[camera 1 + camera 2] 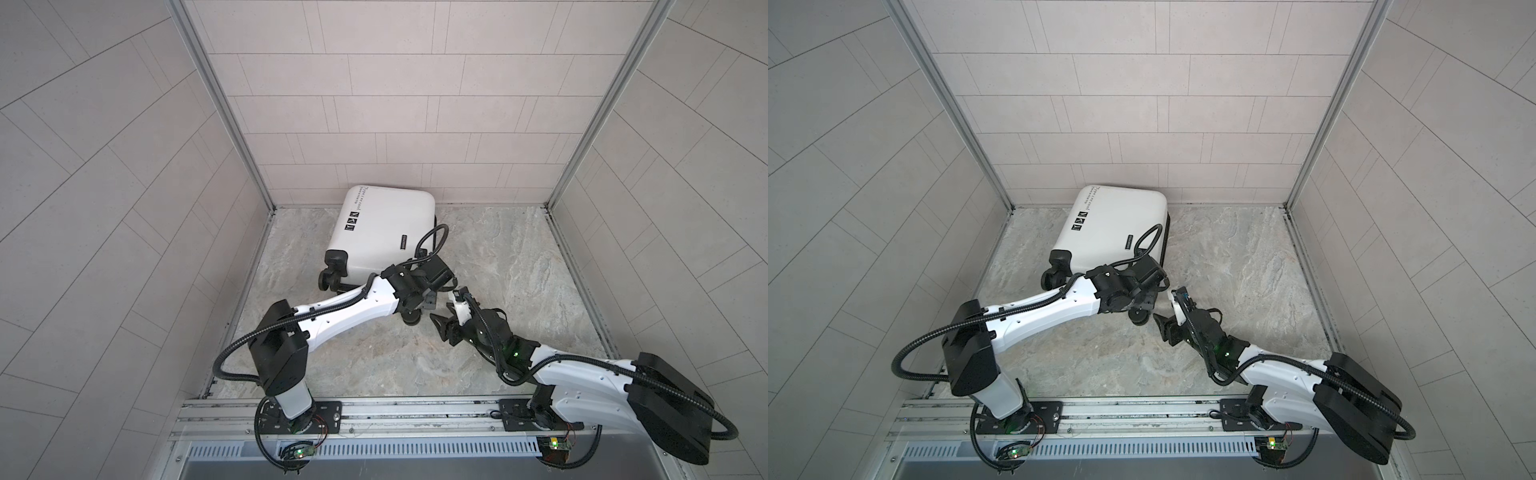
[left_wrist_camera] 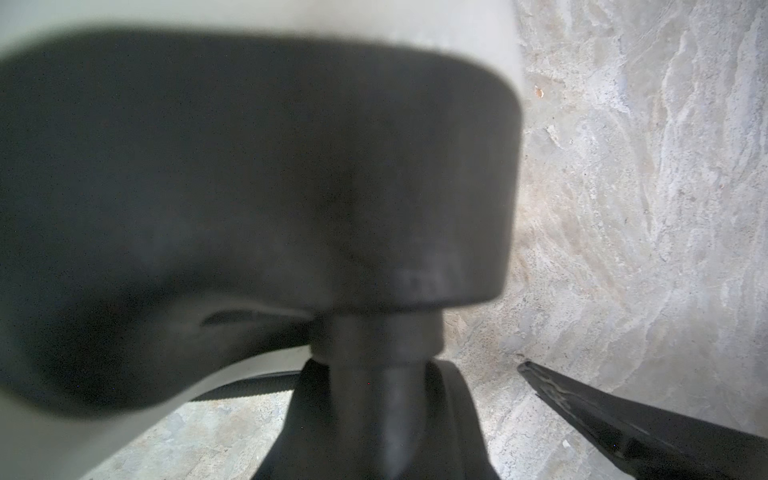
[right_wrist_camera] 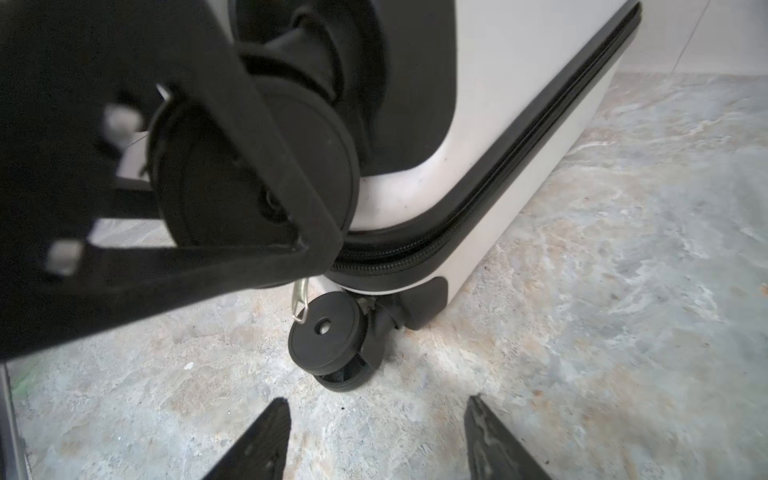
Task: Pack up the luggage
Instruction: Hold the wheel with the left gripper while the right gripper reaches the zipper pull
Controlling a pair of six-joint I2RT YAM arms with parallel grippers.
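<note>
We see the case (image 1: 386, 228) lying flat on the table (image 1: 519, 266), printed white shell up. It sits in the upper middle of both top views, its far end close to the back wall (image 1: 395, 124) and its wheeled end pointing toward the lower part of the frame. In the right wrist view the zipper band (image 3: 519, 158) runs shut along the edge. A metal pull (image 3: 300, 299) hangs at the corner just above the lower wheel (image 3: 326, 332).

The left gripper (image 1: 424, 305) reaches to the case's near right corner, at centre frame in both top views. In the right wrist view one of its black fingers (image 3: 266, 174) crosses in front of the upper wheel (image 3: 328, 158). In the left wrist view a blurred black wheel mount (image 2: 249, 187) fills most of the frame. One finger shows at lower right, with bare table between it and the stem. The other finger is hidden, so we cannot tell whether this gripper pinches the wheel or only straddles it.

The right gripper (image 3: 378, 401) sits just right of the left one, apart from the case. Its fingertips are spread, with only bare table between them, and they point at the lower wheel.
</note>
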